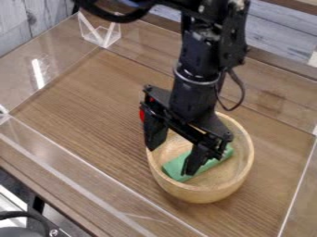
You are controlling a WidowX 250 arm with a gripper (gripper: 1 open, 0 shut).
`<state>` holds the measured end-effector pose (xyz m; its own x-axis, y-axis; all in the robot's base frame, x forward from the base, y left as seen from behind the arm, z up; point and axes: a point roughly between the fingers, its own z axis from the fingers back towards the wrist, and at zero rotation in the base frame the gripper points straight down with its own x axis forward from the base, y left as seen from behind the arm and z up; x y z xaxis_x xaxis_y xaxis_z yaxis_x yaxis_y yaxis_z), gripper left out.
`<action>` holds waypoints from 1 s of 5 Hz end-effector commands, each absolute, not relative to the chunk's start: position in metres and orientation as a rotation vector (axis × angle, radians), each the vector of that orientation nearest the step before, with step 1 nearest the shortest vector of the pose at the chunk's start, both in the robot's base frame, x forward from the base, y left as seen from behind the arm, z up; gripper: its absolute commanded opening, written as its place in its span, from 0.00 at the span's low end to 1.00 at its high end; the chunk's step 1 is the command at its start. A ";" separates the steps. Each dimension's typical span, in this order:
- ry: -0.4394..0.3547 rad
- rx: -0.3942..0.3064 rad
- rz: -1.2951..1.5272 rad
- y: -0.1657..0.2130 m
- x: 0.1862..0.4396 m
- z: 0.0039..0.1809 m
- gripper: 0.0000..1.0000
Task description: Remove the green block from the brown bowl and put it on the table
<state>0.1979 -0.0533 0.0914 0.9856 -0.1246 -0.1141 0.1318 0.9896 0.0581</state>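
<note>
The table runs under everything, with open wood to the left of the bowl. The brown bowl sits upright on its right-hand part, toward the near side. Over it hangs the black gripper, covering much of the bowl's far and left side. Its fingers stand wide apart, with nothing seen clamped between them. The green block lies inside the bowl, partly hidden behind the fingers; whether they touch it, I cannot tell. Smallest in sight is a bit of a red toy, just past the bowl's far left.

The step in hand looks like lining up for the grasp. Next, the fingers likely need to straddle the block's narrow width, go down without catching the bowl's wall, and close before any lift.
</note>
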 end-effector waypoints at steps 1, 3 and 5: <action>0.067 0.068 -0.176 -0.057 0.205 0.094 1.00; 0.062 0.071 -0.203 -0.060 0.212 0.090 1.00; 0.060 0.068 -0.153 -0.063 0.215 0.082 1.00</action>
<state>0.2122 -0.0594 0.0772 0.9853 -0.1439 -0.0923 0.1504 0.9864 0.0670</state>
